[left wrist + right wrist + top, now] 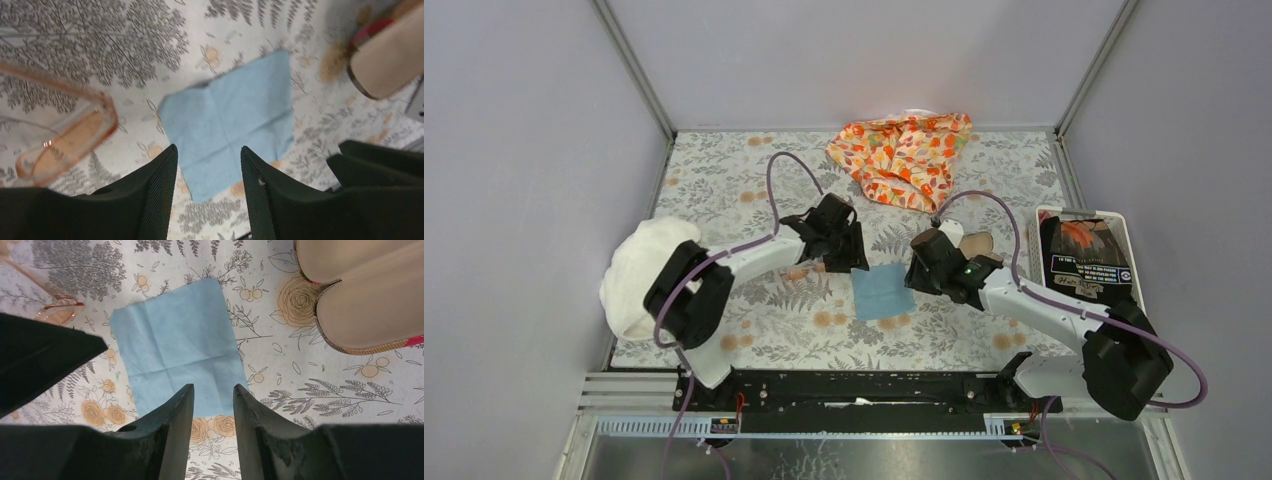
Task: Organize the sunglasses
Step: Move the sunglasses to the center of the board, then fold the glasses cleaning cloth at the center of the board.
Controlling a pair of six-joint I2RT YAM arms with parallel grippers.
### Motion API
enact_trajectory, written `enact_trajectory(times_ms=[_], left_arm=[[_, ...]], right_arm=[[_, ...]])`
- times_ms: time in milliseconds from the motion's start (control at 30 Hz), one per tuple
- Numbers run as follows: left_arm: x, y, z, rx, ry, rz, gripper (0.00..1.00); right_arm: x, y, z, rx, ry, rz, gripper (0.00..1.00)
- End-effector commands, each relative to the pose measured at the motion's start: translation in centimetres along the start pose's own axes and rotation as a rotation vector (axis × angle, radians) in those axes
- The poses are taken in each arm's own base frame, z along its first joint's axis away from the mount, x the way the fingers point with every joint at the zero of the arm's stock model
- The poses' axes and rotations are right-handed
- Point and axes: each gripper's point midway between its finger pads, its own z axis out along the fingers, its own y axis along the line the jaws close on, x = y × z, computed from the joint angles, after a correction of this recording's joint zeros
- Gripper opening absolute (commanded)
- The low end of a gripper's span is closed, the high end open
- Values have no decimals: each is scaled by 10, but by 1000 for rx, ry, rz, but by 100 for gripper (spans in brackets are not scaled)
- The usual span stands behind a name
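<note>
The sunglasses (65, 135), with a thin orange-pink frame, lie on the floral table to the left of my left gripper (207, 147). They also show in the right wrist view, sunglasses (55, 310) at the upper left. In the top view my left arm hides them. A small blue cloth (882, 290) lies flat between both grippers. My left gripper (849, 262) stands open just above the cloth's far left corner, empty. My right gripper (214, 386) is open over the cloth's right edge, also empty. The open case (360, 295), tan inside with a plaid rim, lies to the right of the cloth.
An orange leaf-print fabric pouch (904, 155) lies at the back of the table. A white basket (1079, 210) with dark packaged items stands at the right. A white bundled cloth (639, 275) sits at the left edge, by the left arm.
</note>
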Motion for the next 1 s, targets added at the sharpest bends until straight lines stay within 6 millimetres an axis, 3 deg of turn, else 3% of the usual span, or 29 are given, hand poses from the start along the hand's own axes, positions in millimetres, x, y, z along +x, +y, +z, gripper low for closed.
enact_trajectory(times_ms=[0,200,433,533,600,733,833,967], left_arm=[[-18,7,25,-42,-39,-2,54],[-31,38,36,-130,-79,-45,53],[-53,94,20,-227,-135,-114,53],[-61,106,14,-247,-143,-120,53],[-62,99,12,-227,-138,-95,52],[-47,56,5,-123,-109,13,53],[-26,32,-3,-71,-77,55,56],[11,14,-13,-13,-26,51,58]], right_arm=[[-6,7,6,1,-13,-25,42],[3,6,10,-8,7,-24,42],[10,1,13,-11,25,-33,42],[11,2,14,-11,31,-41,42],[11,1,14,-4,37,-57,42],[12,0,17,15,57,-97,42],[19,2,19,14,103,-100,42],[34,-6,21,4,127,-70,43]])
